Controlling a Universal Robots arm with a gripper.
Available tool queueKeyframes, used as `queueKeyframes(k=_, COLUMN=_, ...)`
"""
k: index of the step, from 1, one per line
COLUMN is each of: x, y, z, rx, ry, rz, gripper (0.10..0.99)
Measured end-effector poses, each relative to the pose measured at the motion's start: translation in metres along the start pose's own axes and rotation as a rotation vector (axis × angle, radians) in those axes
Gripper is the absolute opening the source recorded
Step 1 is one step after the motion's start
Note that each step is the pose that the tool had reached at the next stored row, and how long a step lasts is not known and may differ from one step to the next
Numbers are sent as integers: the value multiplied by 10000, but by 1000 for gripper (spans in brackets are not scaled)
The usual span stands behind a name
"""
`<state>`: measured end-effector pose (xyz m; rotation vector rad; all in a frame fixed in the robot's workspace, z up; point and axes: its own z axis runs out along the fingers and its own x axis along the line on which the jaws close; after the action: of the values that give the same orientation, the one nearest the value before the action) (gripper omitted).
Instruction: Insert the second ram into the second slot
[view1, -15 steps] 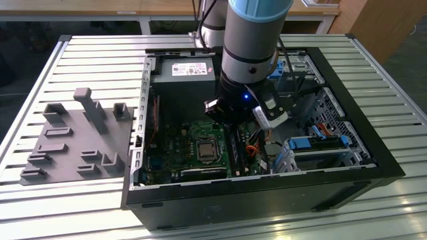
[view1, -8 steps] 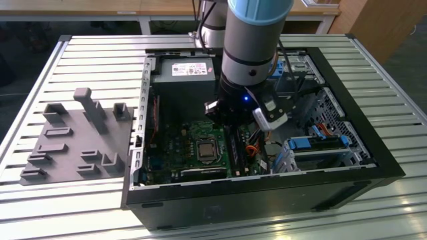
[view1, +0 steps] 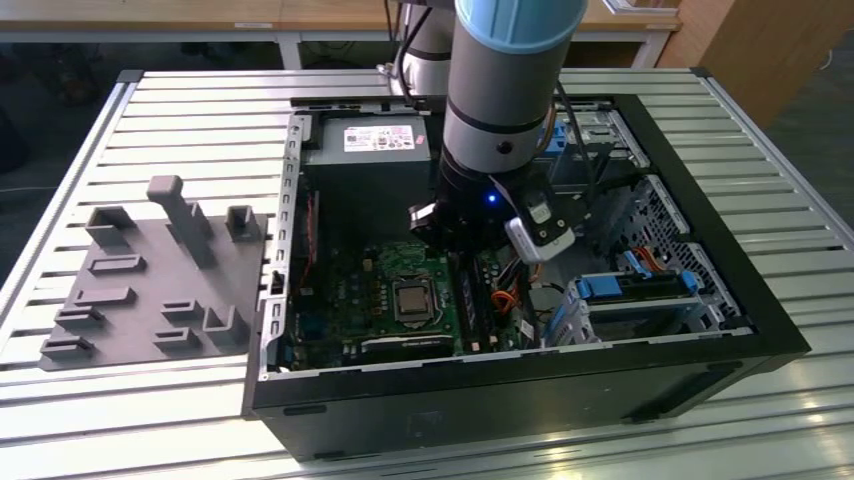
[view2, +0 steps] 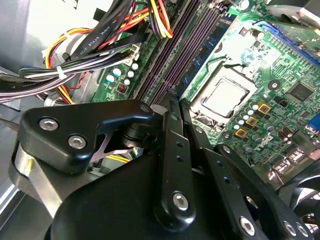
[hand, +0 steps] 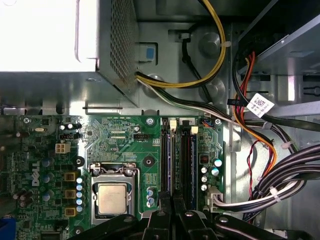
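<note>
I have the grey-and-pale-blue robot arm (view1: 501, 90) reaching down into the open black computer case (view1: 694, 330), which sits on a slatted metal table (view1: 174, 110); its black gripper (view2: 172, 107) hangs just over the row of long black memory slots (hand: 177, 155) on the green motherboard (hand: 120, 135), beside the silver processor socket (hand: 111, 197); in the second wrist view the fingers (view2: 175, 145) look drawn together, tips at the near end of the slots, but I cannot tell whether anything is pinched between them; a thin dark-blue memory strip (view2: 212, 47) lies along the slot edge nearest the processor, seemingly seated, and I cannot say whether it is the second ram; bundled black, yellow and orange cables (hand: 260, 165) run on the slots' other side; a grey moulded fixture tray (view1: 147, 280) rests on the table at the exterior view's left.
</note>
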<state>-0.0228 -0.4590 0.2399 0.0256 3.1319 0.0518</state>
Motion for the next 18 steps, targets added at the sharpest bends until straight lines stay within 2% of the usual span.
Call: queueKeyframes(k=18, x=-16, y=-2, z=61, rx=-1, ry=0, rz=0, gripper=133)
